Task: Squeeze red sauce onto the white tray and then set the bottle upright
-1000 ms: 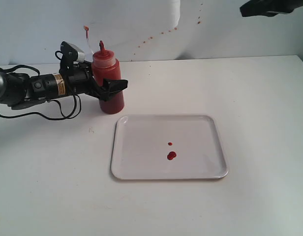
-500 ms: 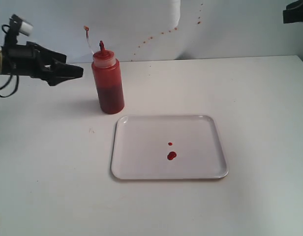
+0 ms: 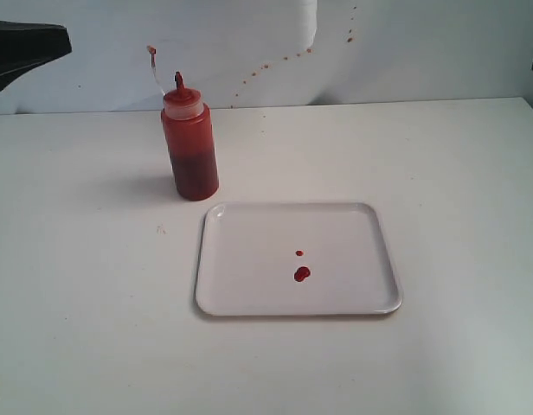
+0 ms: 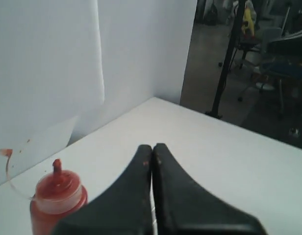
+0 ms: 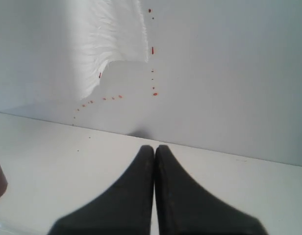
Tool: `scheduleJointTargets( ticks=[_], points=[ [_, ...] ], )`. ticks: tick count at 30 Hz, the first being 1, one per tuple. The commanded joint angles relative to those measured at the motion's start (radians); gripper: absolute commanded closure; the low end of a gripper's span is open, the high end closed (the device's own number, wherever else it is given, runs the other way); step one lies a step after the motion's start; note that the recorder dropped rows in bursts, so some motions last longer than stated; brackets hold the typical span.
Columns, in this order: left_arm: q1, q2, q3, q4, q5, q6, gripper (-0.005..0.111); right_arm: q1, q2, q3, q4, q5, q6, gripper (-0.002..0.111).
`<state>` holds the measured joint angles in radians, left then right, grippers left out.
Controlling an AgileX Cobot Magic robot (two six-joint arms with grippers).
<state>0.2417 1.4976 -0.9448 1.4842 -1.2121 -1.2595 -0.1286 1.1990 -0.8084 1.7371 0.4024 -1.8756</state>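
when you look along your left pincer (image 4: 152, 147), its two black fingers (image 4: 134, 196) are pressed flat together with nothing between them. it hangs high at the far left of the outside view, well apart from the bottle (image 3: 190, 147). your right pincer (image 5: 154, 148) is squeezed tight too and holds nothing; it points at the wall (image 5: 229, 73). the dark bit at the right edge of the outside view is probably that arm, but too little shows to be sure. the bottle stands upright on the white table (image 3: 439, 164), its red nozzle (image 3: 179, 83) pointing up, and nothing touches it. it sits just beyond the far left corner of the white tray (image 3: 249, 251), which lies flat on the table. two blobs of red sauce (image 3: 302, 274) sit near the tray's middle, a big one and a tiny one close by. little red spots (image 3: 266, 65) dot the wall behind the bottle.
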Motion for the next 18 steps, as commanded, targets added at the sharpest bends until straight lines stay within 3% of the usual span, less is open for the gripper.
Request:
scheduleJointTargets(
  ticks=[1, 13, 18],
  points=[
    [-0.001, -0.161, 0.148, -0.095, -0.009, -0.019, 0.107, -0.001, -0.005, 0.003, 0.007, 0.005, 0.037, 0.108],
    [-0.001, -0.674, 0.642, -0.059, -0.009, -0.093, 0.107, -0.001, -0.005, 0.003, 0.007, 0.003, 0.037, 0.108],
    [-0.007, -0.836, 0.696, -0.008, -0.009, -0.093, 0.107, -0.001, -0.005, 0.003, 0.007, 0.003, 0.037, 0.108]
  ],
)
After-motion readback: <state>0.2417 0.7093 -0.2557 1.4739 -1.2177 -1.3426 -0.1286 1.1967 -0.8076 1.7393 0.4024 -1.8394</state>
